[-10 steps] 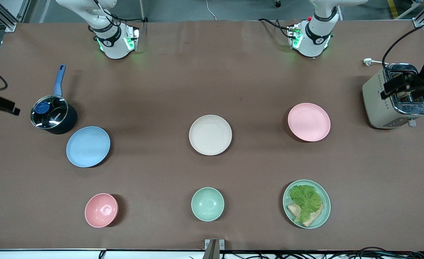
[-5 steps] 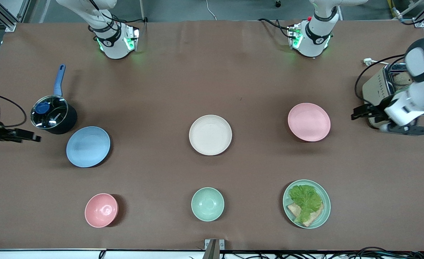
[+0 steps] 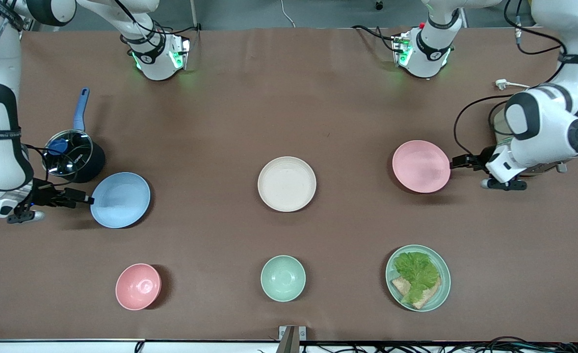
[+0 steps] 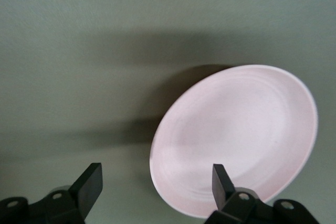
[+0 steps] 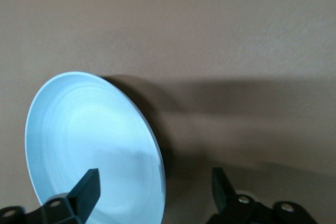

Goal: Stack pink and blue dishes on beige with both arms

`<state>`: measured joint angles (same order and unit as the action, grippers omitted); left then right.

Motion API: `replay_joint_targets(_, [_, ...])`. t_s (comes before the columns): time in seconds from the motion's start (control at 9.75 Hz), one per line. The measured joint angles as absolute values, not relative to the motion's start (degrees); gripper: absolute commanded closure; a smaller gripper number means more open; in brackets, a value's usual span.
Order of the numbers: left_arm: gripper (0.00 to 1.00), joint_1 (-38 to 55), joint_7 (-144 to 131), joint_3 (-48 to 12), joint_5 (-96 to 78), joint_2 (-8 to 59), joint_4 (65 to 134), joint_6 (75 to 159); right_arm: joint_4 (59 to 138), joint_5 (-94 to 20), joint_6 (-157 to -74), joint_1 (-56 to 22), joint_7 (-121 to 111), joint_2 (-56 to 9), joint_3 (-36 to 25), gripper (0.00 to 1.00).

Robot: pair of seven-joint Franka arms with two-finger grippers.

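Cream-beige and matte, the round shallow beige plate (image 3: 287, 184) lies flat at the middle of the brown table (image 3: 289, 98), bare of any other dish. The pale pink round plate (image 3: 421, 166) rests toward the left arm's end of the table, slightly farther from the front camera than the beige plate. The left gripper (image 3: 458, 162) sits at that plate's rim, fingers (image 4: 223, 181) spread wide, one over the plate's edge. The light blue round plate (image 3: 120, 199) lies toward the right arm's end, just beside a dark lidded saucepan with a blue handle (image 3: 73, 154). The right gripper (image 3: 84, 198) is at its rim, fingers (image 5: 88, 188) also wide apart, holding nothing.
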<state>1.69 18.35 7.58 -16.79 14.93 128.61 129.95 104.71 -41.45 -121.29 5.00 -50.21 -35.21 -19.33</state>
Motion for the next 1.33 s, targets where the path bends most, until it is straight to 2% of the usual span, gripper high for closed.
replay_joint_targets(0.1, [0.4,1.7,18.4,7.6,-17.2,17.0,128.9,131.4,105.5,-42.6,-121.3,5.0,-50.4,-35.2,-19.3,0.4])
replay_joint_targets(0.21, [0.55,1.8,18.4,7.5,-18.1,18.8,129.0,132.5,105.9,-43.3,-121.3,4.9,-50.4,-35.2,-19.3,0.51])
replay_joint_targets(0.41, [0.8,2.1,18.4,7.4,-19.7,20.5,128.9,134.6,106.4,-43.9,-121.3,4.9,-50.5,-35.4,-19.3,0.89])
replay_joint_targets(0.51, [0.89,2.2,18.4,6.9,-20.1,20.8,128.9,136.2,106.4,-44.1,-121.3,4.9,-50.5,-35.6,-19.3,0.98])
replay_joint_targets(0.72, [0.98,2.4,18.5,5.7,-20.6,21.3,128.9,137.5,106.4,-44.6,-121.3,4.9,-50.5,-36.1,-19.3,1.0])
replay_joint_targets(0.92, [1.0,2.5,18.7,5.4,-20.7,19.2,128.2,136.1,105.8,-44.9,-121.2,4.9,-49.8,-36.1,-19.3,0.99])
replay_joint_targets(1.13, [1.0,2.5,18.3,2.3,-20.7,14.1,125.8,129.9,102.2,-43.7,-115.5,4.4,-46.5,-35.8,-20.9,0.99])
replay_joint_targets(1.33, [1.0,2.7,12.2,-5.0,-20.8,11.3,123.6,128.2,95.2,-35.6,-106.8,4.0,-39.1,-33.1,-22.0,0.99])
